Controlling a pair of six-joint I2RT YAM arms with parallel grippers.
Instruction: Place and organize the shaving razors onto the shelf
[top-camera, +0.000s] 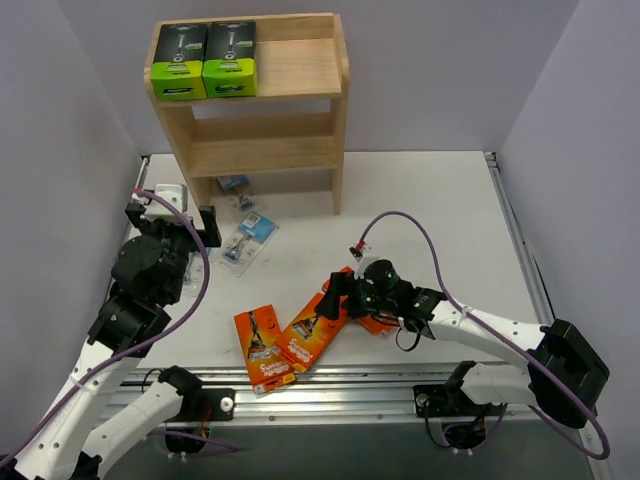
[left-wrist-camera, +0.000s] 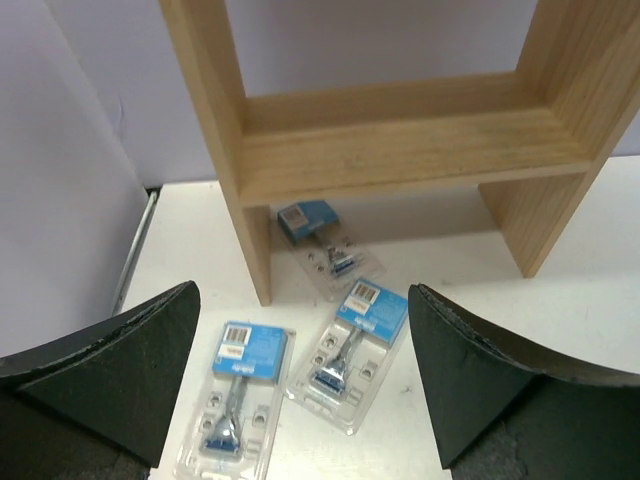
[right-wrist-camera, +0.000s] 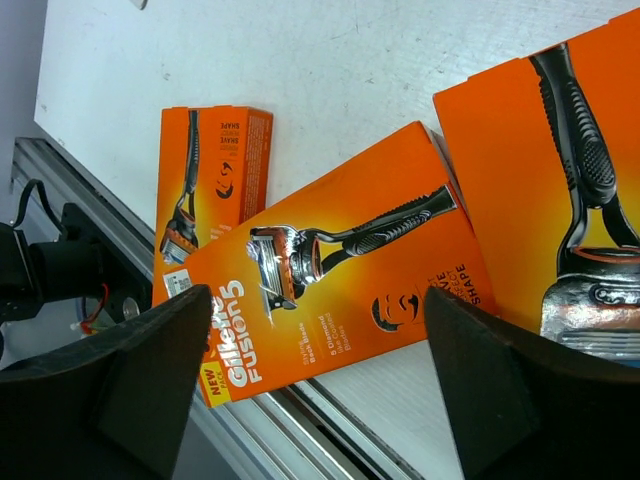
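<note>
My left claw (left-wrist-camera: 302, 320) stands wide with nothing in it, at about 9 o'clock on the white surface (top-camera: 440, 210), facing the wooden shelf (top-camera: 300, 70), which stands at 12 o'clock by the back wall; two green-and-black razor boxes (top-camera: 180, 62) sit side by side, touching, at the 9 o'clock end of the top tier. Three clear razor packs with blue cards lie flat on the surface between that claw and the shelf; in my left wrist view the first pack (left-wrist-camera: 322, 240) lies partly under the lowest board, close to the side panel; the second pack (left-wrist-camera: 350, 345) lies just at 5 o'clock of the first; the third pack (left-wrist-camera: 235, 395) lies at 8 o'clock of the second, near it but apart. My right claw (right-wrist-camera: 315, 300) is at about 6 o'clock on the surface, its jaws spread wide and low over three orange razor boxes that lie flat near the front edge; the middle orange box (right-wrist-camera: 340, 270) lies slanted under the gap between the jaws, and I cannot tell whether my fingers touch it; the left orange box (top-camera: 262, 352) lies at 9 o'clock of it with their corners meeting; the right orange box (right-wrist-camera: 560, 170) lies at 3 o'clock, partly hidden beneath my claw in the overhead view.
</note>
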